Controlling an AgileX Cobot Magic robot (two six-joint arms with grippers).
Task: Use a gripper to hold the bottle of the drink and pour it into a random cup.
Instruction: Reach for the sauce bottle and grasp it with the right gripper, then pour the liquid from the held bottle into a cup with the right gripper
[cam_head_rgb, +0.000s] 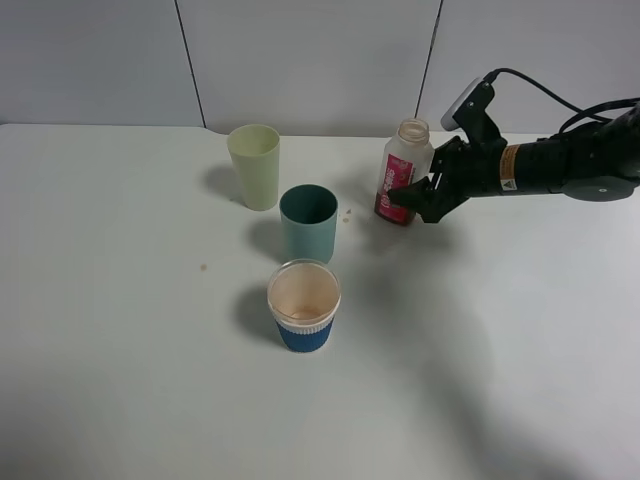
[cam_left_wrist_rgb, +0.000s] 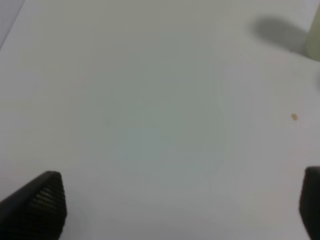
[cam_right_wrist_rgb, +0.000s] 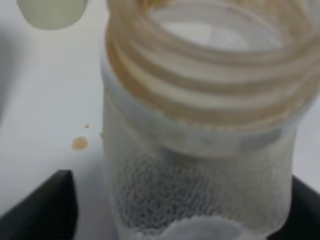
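Pickup stage on a two-arm pouring job: the right black two-fingered claw straddles the lower, pink-labelled body of a small clear plastic bottle, which stands upright and capless on the table at the far right of the cups. In the right wrist view a sliver of table shows between one finger and the bottle wall, so the jaws appear not yet clamped. By that reading nothing has been lifted or poured; gripping, carrying and tipping into the dark teal tapered tumbler all remain.

The left black claw hangs open over bare tabletop. A pale yellow-green tumbler and a blue-sleeved clear cup flank the teal one. The white table carries a few brownish specks; grey wall panels stand behind.
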